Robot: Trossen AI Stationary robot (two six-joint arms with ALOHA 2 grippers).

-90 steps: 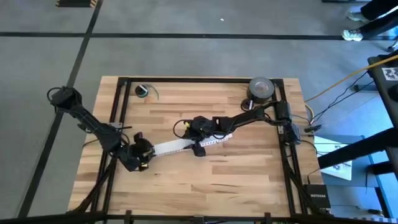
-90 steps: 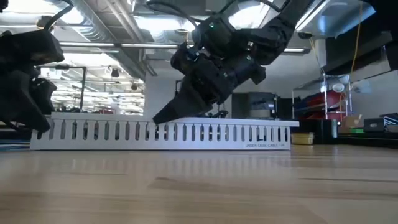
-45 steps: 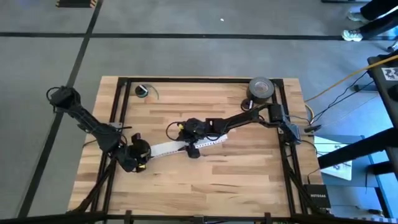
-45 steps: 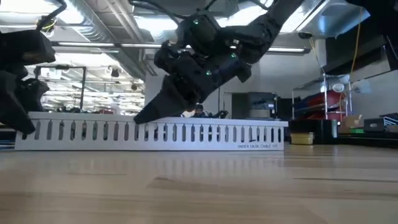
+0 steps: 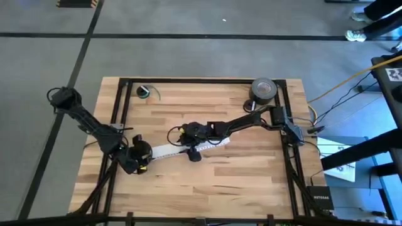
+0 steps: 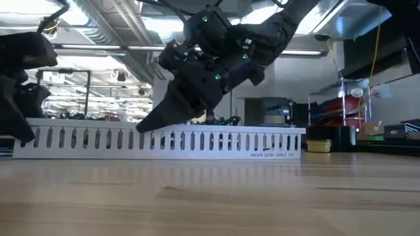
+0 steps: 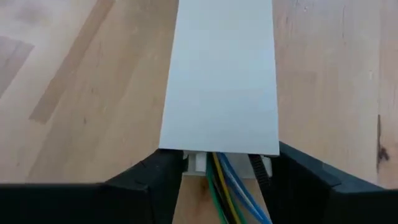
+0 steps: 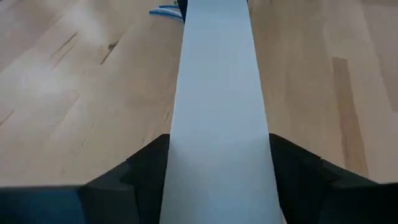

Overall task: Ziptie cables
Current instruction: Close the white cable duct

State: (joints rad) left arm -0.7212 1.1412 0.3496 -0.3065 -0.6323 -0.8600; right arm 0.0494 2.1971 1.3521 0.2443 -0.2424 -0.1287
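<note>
A long white slotted duct (image 5: 179,149) with a plain white cover lies on the wooden table, slanting from left to centre; the low view shows its slotted side (image 6: 197,141). The cables (image 7: 227,190), green, yellow and blue wires, come out of the duct's left end under the cover. The ziptie is out of view. My left gripper (image 7: 224,168) is at the duct's left end (image 5: 143,157), shut on it. My right gripper (image 8: 217,152) comes down over the duct's middle (image 5: 192,150), also shut on it. My left gripper pinches the duct's left end (image 7: 186,160) between its two fingers, one on each long side. The fingers lie along the duct. The duct rests flat on the table. My right gripper has the covered duct (image 8: 186,155) between its two fingers, one on each long side, near the middle. The fingers (image 6: 147,123) slant down from the table's right and lie along the duct, which stays on the table.
A grey tape roll (image 5: 264,89) stands at the far right corner. A small dark ring (image 5: 144,91) lies at the far left. Black frame rails (image 5: 119,107) run along the table's edges. A small yellowish box (image 6: 319,145) shows beyond the duct's right end.
Both grippers have moved toward the table's left edge and a little toward its near edge. The white duct has slid along the table with them, staying flat.
</note>
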